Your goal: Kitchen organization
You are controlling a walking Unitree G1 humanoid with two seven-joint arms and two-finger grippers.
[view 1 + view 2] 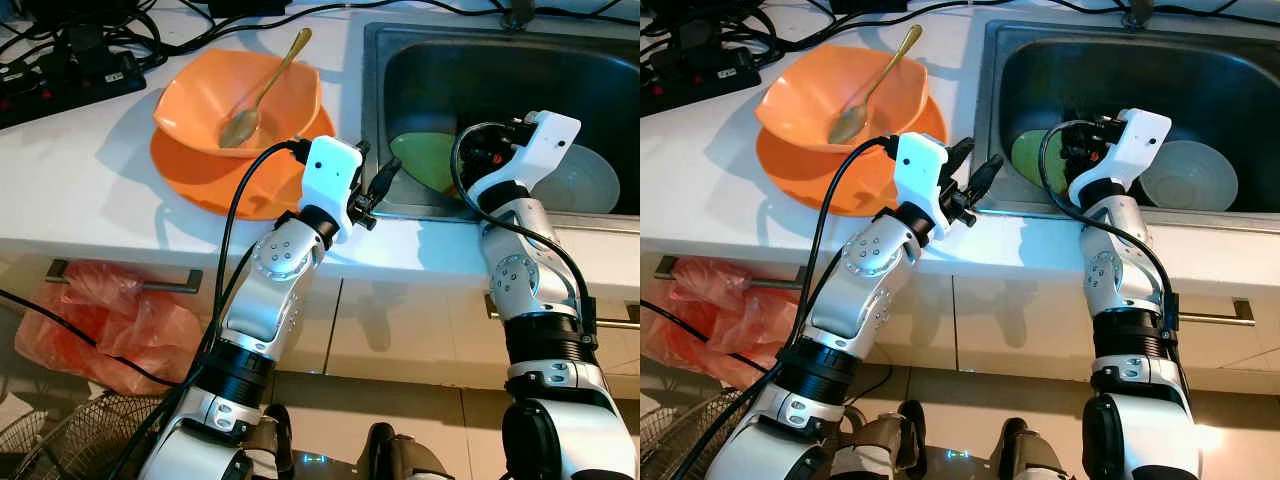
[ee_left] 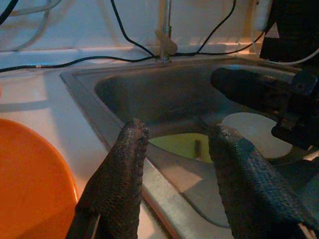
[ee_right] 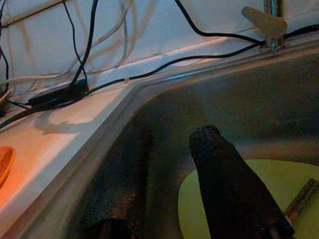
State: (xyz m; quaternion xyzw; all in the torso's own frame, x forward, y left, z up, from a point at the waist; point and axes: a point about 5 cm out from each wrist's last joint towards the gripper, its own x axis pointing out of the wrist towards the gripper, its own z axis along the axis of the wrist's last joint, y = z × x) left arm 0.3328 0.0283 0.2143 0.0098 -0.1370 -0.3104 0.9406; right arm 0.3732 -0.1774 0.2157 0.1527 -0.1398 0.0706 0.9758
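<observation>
An orange bowl (image 1: 240, 100) holding a gold spoon (image 1: 262, 92) sits on an orange plate (image 1: 200, 175) on the white counter. In the steel sink (image 1: 385, 60) lie a green plate (image 1: 420, 160) and a white bowl (image 1: 575, 180). A thin brown stick (image 3: 304, 196) rests on the green plate. My left gripper (image 1: 375, 165) hovers open over the sink's left rim, nothing between its fingers (image 2: 132, 149). Over the sink, my right gripper (image 3: 174, 134) stands open well above the green plate.
A black power strip (image 1: 70, 75) and several cables run along the counter's back. The faucet (image 2: 164, 45) stands behind the sink. Below the counter, a red plastic bag (image 1: 100, 320) hangs near a drawer handle, and a wire basket (image 1: 60, 440) sits on the floor.
</observation>
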